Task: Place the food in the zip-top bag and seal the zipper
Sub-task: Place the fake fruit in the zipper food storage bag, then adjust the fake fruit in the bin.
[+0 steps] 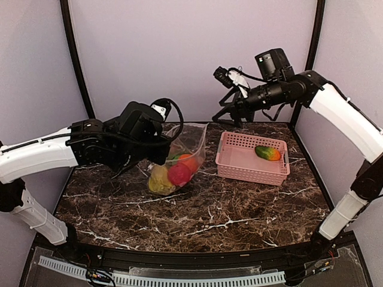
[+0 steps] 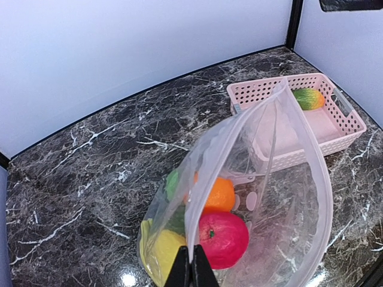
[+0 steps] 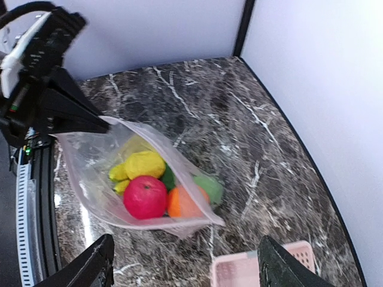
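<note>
The zip-top bag (image 1: 192,141) on the bench (image 1: 209,221) is pinched at its mouth by the left end effector (image 2: 191,269), while the mango-like piece (image 1: 267,153), laid crosswise in the pink basket (image 1: 239,171), is seen below and nearer the wide-apart, empty right end effector (image 3: 185,266).
</note>
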`<state>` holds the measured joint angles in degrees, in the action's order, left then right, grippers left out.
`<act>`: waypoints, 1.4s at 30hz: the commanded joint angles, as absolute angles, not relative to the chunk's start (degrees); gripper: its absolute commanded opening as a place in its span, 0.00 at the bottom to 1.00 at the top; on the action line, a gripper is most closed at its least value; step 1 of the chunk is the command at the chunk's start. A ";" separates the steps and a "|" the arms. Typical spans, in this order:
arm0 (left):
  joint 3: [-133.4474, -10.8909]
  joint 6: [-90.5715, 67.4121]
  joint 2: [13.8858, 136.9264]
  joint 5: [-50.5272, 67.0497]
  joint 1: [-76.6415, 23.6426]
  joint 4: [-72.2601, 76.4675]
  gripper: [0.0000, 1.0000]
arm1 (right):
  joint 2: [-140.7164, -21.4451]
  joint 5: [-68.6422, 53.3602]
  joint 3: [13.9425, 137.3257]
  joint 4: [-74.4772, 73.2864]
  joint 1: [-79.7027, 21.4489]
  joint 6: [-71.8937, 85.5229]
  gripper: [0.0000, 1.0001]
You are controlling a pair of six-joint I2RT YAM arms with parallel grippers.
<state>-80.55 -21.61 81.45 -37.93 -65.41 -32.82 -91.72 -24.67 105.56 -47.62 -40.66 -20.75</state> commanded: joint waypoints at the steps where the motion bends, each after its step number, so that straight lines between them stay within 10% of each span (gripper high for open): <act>1: -78.48 -19.24 78.36 -34.28 -65.22 -28.88 0.01 | -88.52 -24.81 100.37 -45.76 -33.81 -21.83 0.80; 16: -76.25 -17.44 77.18 -31.66 -65.21 -27.19 0.01 | -94.07 -19.92 88.73 -43.64 -16.54 -30.62 0.71; 42: -73.10 -17.84 76.71 -28.79 -65.21 -26.31 0.01 | -111.45 4.58 88.95 -41.95 -15.20 -42.25 0.63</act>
